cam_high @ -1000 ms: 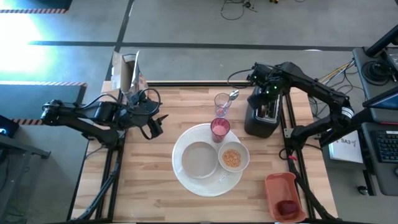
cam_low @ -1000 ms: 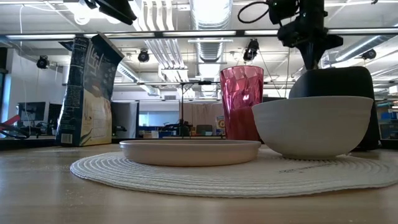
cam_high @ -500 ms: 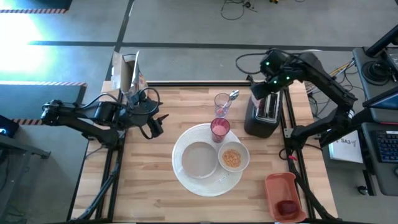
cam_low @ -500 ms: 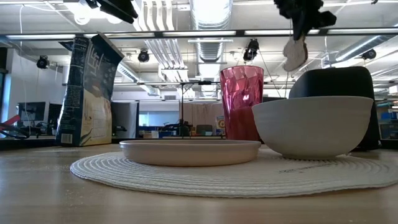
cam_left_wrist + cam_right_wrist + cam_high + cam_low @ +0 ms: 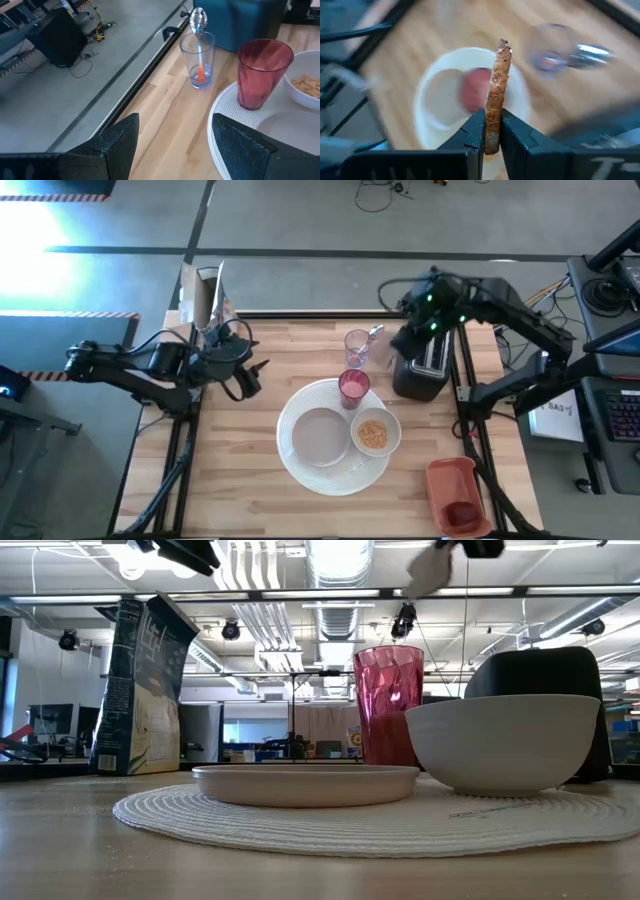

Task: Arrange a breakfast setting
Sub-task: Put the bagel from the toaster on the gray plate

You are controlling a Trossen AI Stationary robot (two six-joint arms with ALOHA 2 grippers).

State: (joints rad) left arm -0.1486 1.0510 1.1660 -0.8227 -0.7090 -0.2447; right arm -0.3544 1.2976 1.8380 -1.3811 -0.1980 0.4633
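A shallow plate [image 5: 320,437], a white bowl [image 5: 373,435] of orange-tan cereal and a pink cup [image 5: 353,387] stand on a round white mat [image 5: 300,470] at the table's middle. My right gripper [image 5: 405,335] hangs high between the black toaster [image 5: 425,365] and a clear glass [image 5: 358,345], shut on a brown toast slice [image 5: 496,85]. The toast also shows at the top of the low view [image 5: 430,570]. A dark red fruit [image 5: 462,513] lies in the orange-red tray [image 5: 447,475]. My left gripper [image 5: 250,375] waits open left of the mat. My right gripper pinches the toast slice by one end [image 5: 492,127], its two flat faces between the two fingers [image 5: 472,132]. The rest of the slice sticks out past the fingertips, seen edge-on. The fingers slant downward, and the toast is lifted clear, high above the toaster and the table.
A cereal box [image 5: 205,300] stands at the far left corner. The clear glass holds a spoon [image 5: 198,20]. The toaster stands at the far right, the tray at the near right corner. Bare wood lies left of and in front of the mat.
My right gripper has risen from the toaster's top with the toast slice, drawing it up and clear of the toaster. It has then swung toward the table's left and turned. My left gripper has kept still.
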